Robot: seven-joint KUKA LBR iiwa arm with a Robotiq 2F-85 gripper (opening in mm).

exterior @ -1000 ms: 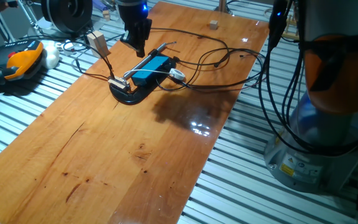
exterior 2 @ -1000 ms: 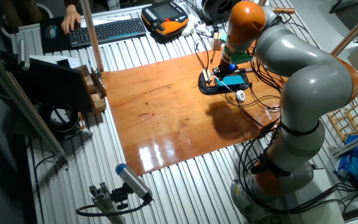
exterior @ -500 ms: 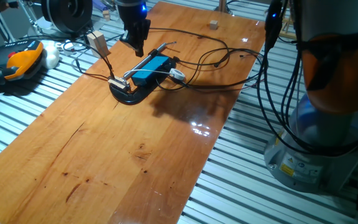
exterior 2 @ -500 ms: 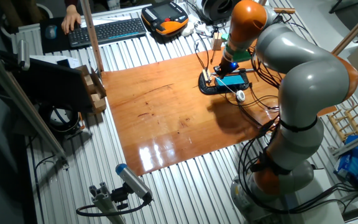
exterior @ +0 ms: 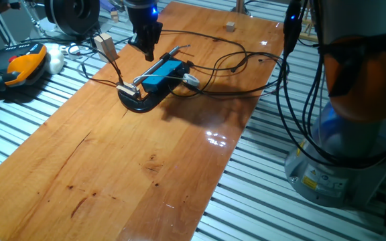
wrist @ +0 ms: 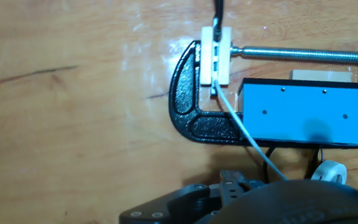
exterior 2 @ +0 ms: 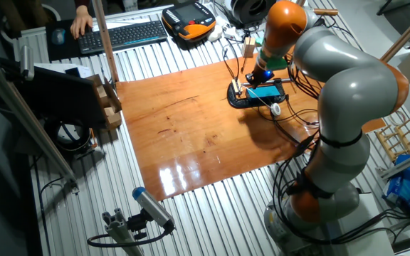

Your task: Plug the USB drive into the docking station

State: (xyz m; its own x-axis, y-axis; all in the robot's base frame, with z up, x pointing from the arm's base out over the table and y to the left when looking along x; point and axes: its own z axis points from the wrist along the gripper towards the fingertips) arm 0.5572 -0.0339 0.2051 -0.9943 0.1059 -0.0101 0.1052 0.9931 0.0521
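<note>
Directly beneath end effector [exterior: 146, 50]: docking station [wrist: 303, 115], rigid, clamped by black C-clamp [wrist: 188, 106], unlikely to shift under push. Thin cables [exterior: 226, 67] beyond, easily snagged. Fingers' opening, any USB drive held: impossible to tell.

no legible text, labels – none (anywhere)

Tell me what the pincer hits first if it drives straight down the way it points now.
Probably the docking station, or the black C-clamp holding it; the pincer hangs just above them, and the exact landing spot is unclear.
</note>
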